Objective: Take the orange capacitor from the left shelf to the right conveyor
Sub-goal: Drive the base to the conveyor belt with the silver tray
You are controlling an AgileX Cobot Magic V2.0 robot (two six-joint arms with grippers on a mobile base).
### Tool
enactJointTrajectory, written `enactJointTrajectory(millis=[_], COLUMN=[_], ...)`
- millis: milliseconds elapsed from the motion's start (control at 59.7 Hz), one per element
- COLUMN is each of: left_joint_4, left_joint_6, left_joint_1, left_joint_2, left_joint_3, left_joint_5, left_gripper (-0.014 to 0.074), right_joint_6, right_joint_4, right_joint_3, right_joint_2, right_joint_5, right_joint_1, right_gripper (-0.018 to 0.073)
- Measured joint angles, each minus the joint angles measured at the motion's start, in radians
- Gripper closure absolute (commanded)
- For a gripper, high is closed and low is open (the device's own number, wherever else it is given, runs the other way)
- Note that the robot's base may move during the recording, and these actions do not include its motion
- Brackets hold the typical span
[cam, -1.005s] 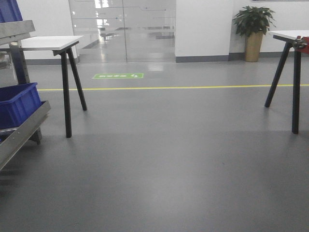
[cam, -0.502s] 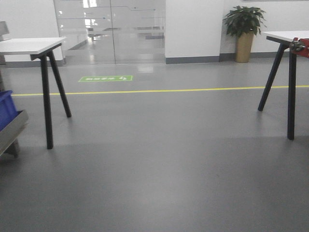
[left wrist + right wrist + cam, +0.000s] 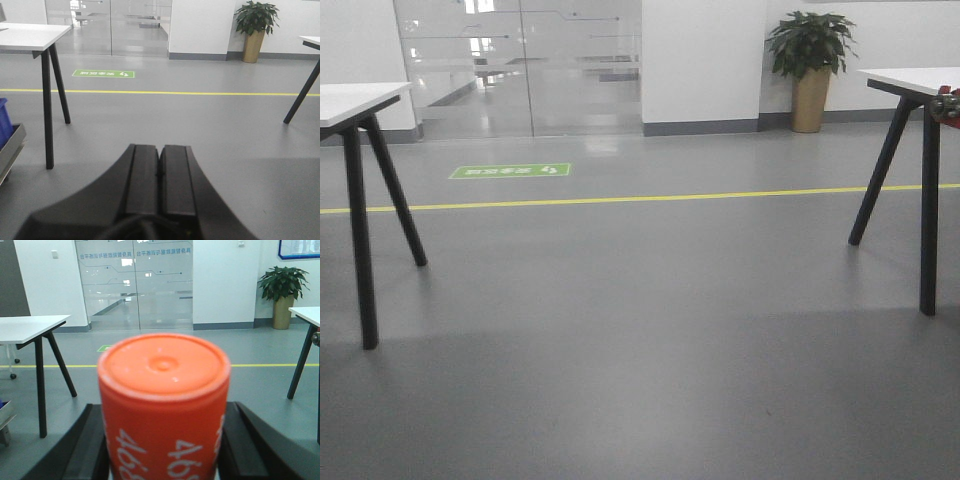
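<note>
The orange capacitor (image 3: 164, 405) stands upright in the right gripper (image 3: 165, 455). The gripper's dark fingers (image 3: 85, 445) clamp it from both sides, low on its body. Its flat top and the white digits on its side face the wrist camera. The left gripper (image 3: 160, 175) carries nothing, and its two pads are pressed together.

Only a corner of the steel shelf (image 3: 11, 147) shows, at the far left of the left wrist view, with a sliver of blue bin (image 3: 3, 122) on it. The conveyor is in none of the views. Ahead lies open grey floor (image 3: 640, 340) between the left table (image 3: 350, 100) and the right table (image 3: 910, 80).

The cylinder looks smooth and stands well above the fingers. A jolt or a sharp turn of the base could tip it or let it slide out and roll away across the floor. A swing to the right could also bring the arm against the right table's black legs (image 3: 928, 220). With the belt unseen, letting go too early would drop the part on the floor.
</note>
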Motion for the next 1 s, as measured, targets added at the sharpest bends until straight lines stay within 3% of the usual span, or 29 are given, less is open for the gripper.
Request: enactJointTrajectory(millis=[385,1005], left_joint_4=[0.0,0.0], left_joint_6=[0.0,0.0], left_joint_1=[0.032,0.031], left_joint_2=[0.0,0.0], left_joint_3=[0.0,0.0], left_joint_5=[0.0,0.0], left_gripper=[0.0723,0.0723], right_joint_6=[0.0,0.0], right_joint_4=[0.0,0.0], right_joint_3=[0.0,0.0], right_joint_2=[0.0,0.0], right_joint_5=[0.0,0.0], right_joint_1=[0.0,0.0], right_gripper=[0.0453,0.0453])
